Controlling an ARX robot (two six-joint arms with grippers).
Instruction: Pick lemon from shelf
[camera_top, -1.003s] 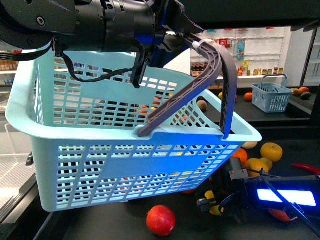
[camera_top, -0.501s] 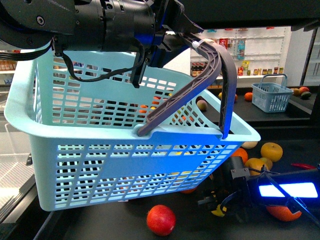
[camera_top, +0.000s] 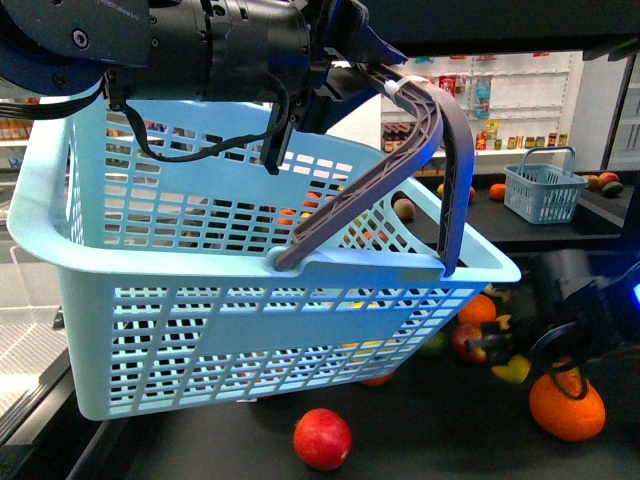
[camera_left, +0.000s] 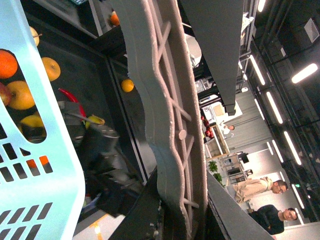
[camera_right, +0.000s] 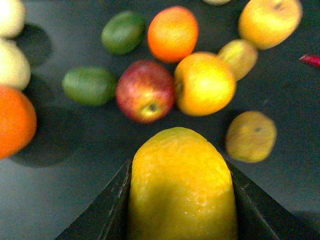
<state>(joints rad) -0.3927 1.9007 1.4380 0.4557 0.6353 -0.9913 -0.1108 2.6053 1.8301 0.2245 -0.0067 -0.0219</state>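
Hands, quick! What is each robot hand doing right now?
Left hand: closed, holding the basket handle.
Right hand: closed, holding the lemon.

Retail grocery premises. Behind the light-blue shopping basket (camera_top: 200, 330): white shelves of bottles (camera_top: 505, 95), plus a second basket (camera_top: 545, 192). Beneath it: loose fruit (camera_top: 322, 438) on a black display tray (camera_top: 430, 450).
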